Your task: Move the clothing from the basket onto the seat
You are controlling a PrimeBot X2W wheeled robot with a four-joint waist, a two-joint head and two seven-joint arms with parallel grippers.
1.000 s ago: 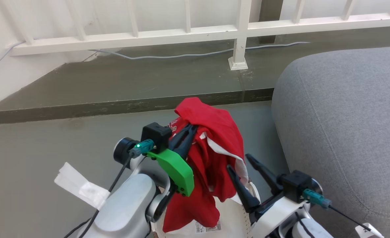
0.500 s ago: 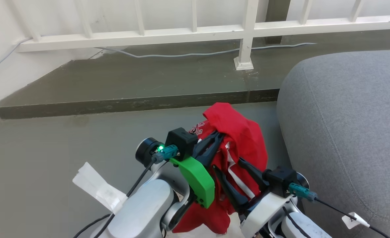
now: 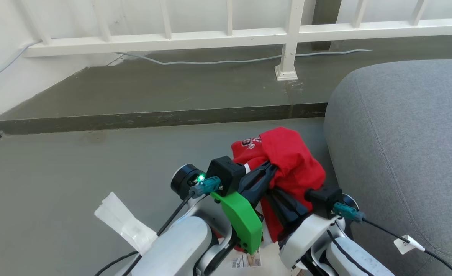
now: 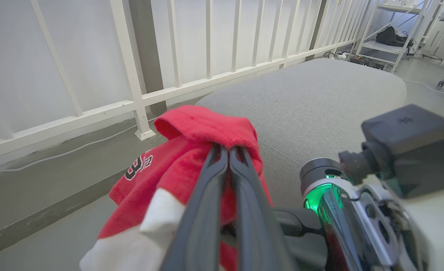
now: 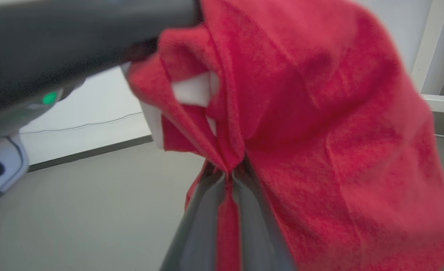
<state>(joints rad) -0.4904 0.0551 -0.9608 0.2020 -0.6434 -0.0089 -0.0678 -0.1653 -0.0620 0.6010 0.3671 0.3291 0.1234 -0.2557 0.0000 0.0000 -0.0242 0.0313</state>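
The left arm's fingers point(image 4: 203, 203) are pressed together on a fold of the red jersey point(image 3: 293, 161), and the right arm's fingers point(image 5: 203, 222) pinch it too. It hangs bunched above the floor point(image 3: 76, 172), just beside the grey seat point(image 3: 402, 134).

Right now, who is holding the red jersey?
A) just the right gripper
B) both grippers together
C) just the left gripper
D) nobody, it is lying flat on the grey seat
B: the left gripper is shut on one fold of the red jersey, and the right gripper pinches another fold between its closed fingers.
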